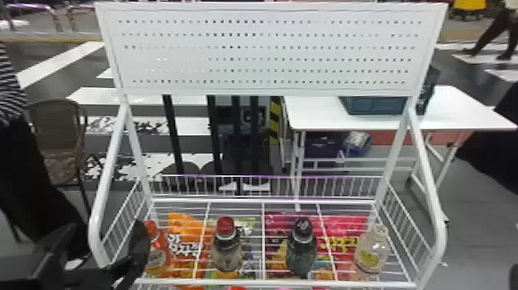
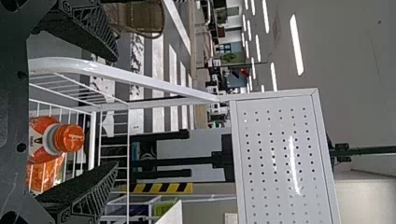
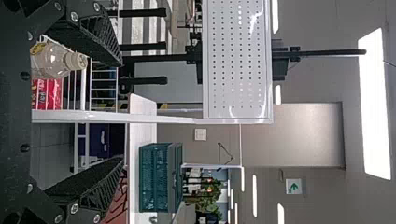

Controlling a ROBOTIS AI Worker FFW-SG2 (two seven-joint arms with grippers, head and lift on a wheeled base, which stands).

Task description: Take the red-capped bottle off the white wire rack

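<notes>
The red-capped bottle (image 1: pixel 226 250) stands upright on the white wire rack (image 1: pixel 269 282), second from the left in the head view. My left gripper (image 1: pixel 105 241) is at the rack's left end, to the left of this bottle, with one finger beside an orange bottle (image 1: pixel 158 254). In the left wrist view, the left gripper (image 2: pixel 116 112) has its fingers wide apart; the orange bottle (image 2: pixel 44 140) shows between and behind them. The right gripper (image 3: pixel 123 112) is open in the right wrist view, near the rack's right side post, holding nothing.
A dark-capped bottle (image 1: pixel 301 250) and a clear bottle (image 1: pixel 372 250) stand farther right on the rack. Snack bags (image 1: pixel 185 247) lie beneath the wires. A perforated panel (image 1: pixel 266 52) rises at the back, and sloping side rails (image 1: pixel 428 154) flank the shelf.
</notes>
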